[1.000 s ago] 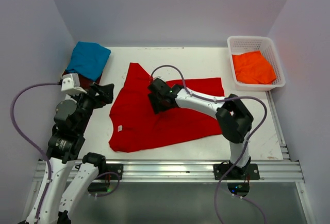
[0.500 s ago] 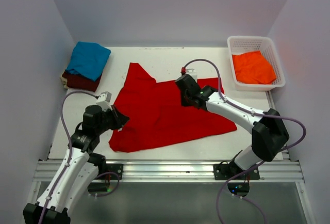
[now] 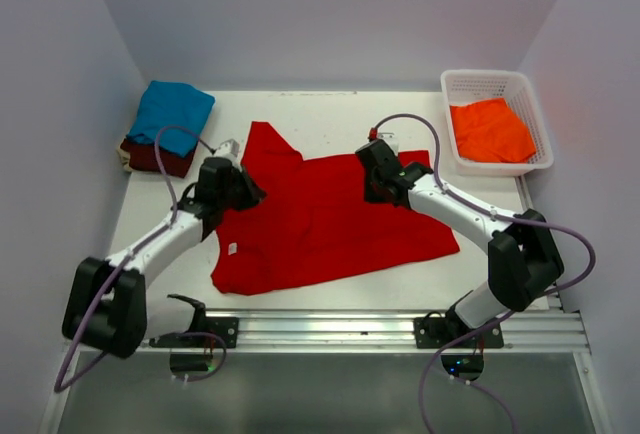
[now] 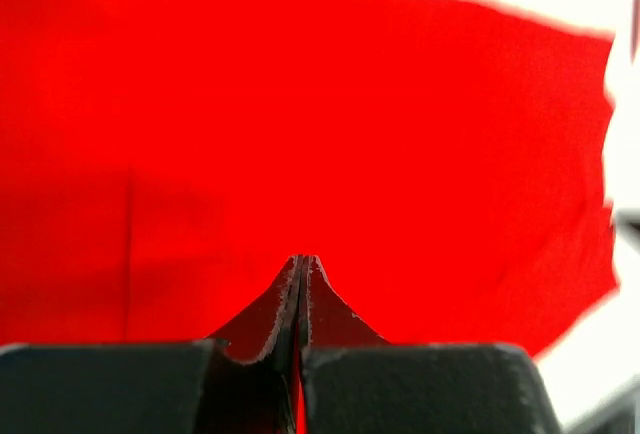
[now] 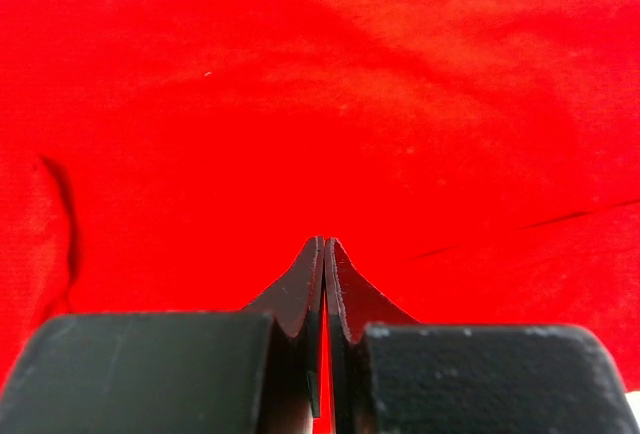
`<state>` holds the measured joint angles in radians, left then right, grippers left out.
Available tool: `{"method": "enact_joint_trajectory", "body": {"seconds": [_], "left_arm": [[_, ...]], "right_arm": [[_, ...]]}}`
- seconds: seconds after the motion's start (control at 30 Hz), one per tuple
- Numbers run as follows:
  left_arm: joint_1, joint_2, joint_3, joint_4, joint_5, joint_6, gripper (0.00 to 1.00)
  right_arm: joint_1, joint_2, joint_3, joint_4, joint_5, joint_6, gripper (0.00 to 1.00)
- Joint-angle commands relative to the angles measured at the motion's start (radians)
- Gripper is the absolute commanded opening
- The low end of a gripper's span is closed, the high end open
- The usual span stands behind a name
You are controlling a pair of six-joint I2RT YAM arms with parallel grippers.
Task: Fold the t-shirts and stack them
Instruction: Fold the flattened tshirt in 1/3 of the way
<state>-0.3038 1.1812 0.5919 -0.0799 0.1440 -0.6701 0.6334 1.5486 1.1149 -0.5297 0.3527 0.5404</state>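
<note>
A bright red t-shirt [image 3: 320, 229] lies spread flat in the middle of the table. My left gripper [image 3: 252, 195] is at its left edge, by the sleeve, jaws shut. In the left wrist view the left gripper [image 4: 302, 257] has its tips pressed together over red cloth [image 4: 400, 134], with no fold caught between them. My right gripper [image 3: 374, 194] sits over the shirt's upper right part, also shut. In the right wrist view its tips [image 5: 325, 239] meet above smooth red cloth [image 5: 300, 104]. A folded teal t-shirt [image 3: 172, 114] rests on a maroon one [image 3: 152, 158] at the back left. An orange t-shirt [image 3: 490, 131] lies in the basket.
The white lattice basket [image 3: 482, 76] stands at the back right corner. White walls close in the table on the left, back and right. The metal rail [image 3: 330, 329] with both arm bases runs along the near edge.
Both grippers have shut. The left arm came down from beside the shirt to its left sleeve. The right arm moved right across the shirt, whose lower right corner now lies uncovered.
</note>
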Motion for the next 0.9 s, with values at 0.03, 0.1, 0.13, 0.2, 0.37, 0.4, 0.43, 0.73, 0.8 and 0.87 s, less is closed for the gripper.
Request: {"method": "enact_joint_trajectory", "body": {"seconds": [0.03, 0.1, 0.13, 0.2, 0.37, 0.4, 0.43, 0.73, 0.8, 0.87], "left_arm": [[0.074, 0.26, 0.285, 0.2, -0.089, 0.015, 0.02], [0.086, 0.345, 0.368, 0.189, -0.078, 0.027, 0.16], [0.095, 0.418, 0.437, 0.18, -0.077, 0.03, 0.22], [0.1, 0.48, 0.502, 0.161, -0.078, 0.041, 0.41], [0.109, 0.645, 0.658, 0.128, -0.055, 0.043, 0.57], [0.111, 0.665, 0.677, 0.121, -0.046, 0.04, 0.58], [0.114, 0.704, 0.707, 0.121, -0.041, 0.037, 0.59], [0.146, 0.781, 0.745, 0.046, -0.072, 0.017, 0.45], [0.144, 0.729, 0.673, 0.063, -0.051, 0.007, 0.22], [0.146, 0.64, 0.539, 0.118, -0.047, -0.006, 0.07]], "right_arm": [[0.0, -0.073, -0.01, 0.039, -0.06, -0.031, 0.07], [-0.001, -0.1, -0.027, 0.043, -0.078, -0.037, 0.13], [-0.001, -0.107, -0.033, 0.048, -0.089, -0.04, 0.15], [0.0, -0.125, -0.05, 0.053, -0.096, -0.042, 0.21], [0.0, -0.148, -0.072, 0.059, -0.121, -0.054, 0.25], [0.0, -0.147, -0.073, 0.059, -0.12, -0.056, 0.26], [0.0, -0.147, -0.076, 0.059, -0.124, -0.057, 0.26], [-0.001, -0.163, -0.11, 0.053, -0.057, -0.059, 0.09], [-0.001, -0.159, -0.109, 0.053, -0.008, -0.056, 0.0], [-0.009, -0.151, -0.101, 0.053, 0.006, -0.053, 0.0]]}}
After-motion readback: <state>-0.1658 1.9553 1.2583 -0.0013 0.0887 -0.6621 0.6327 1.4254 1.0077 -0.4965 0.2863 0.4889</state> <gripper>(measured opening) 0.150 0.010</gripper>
